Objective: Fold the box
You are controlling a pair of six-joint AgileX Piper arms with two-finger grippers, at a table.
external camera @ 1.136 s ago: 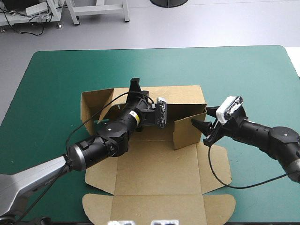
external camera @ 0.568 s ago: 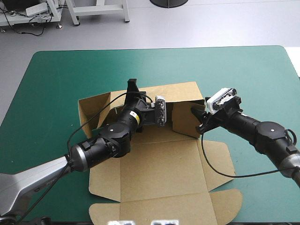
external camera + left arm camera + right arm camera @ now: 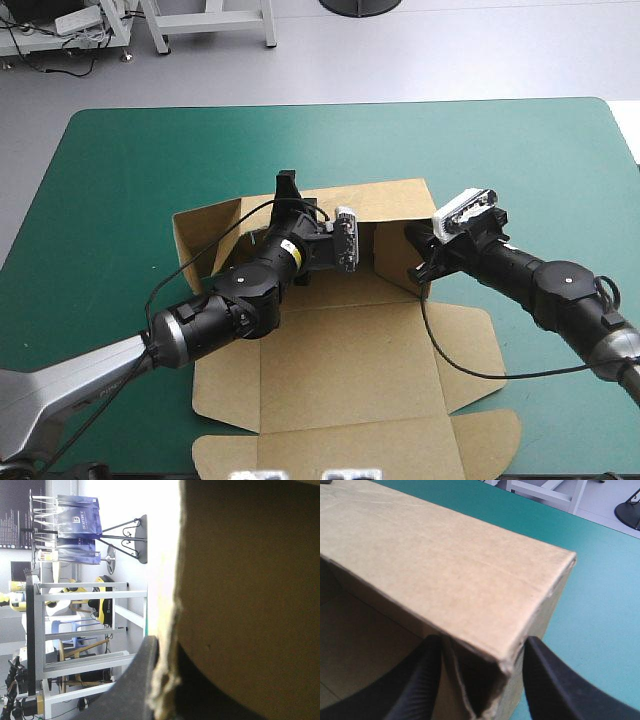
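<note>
left claw (image 3: 289,188) clenched on box (image 3: 345,360) wall, half hidden; right claw (image 3: 482,645) released, straddling corner.

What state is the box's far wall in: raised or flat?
Raised: the box has its far wall standing up, near flaps flat.

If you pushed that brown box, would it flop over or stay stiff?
Probably fairly stiff: the box is brown board, and its raised walls stand with crisp corners. It looks thin, so likely light; a push might slide it across the teal-green cover. The flat flaps would probably bend at their creases.
</note>
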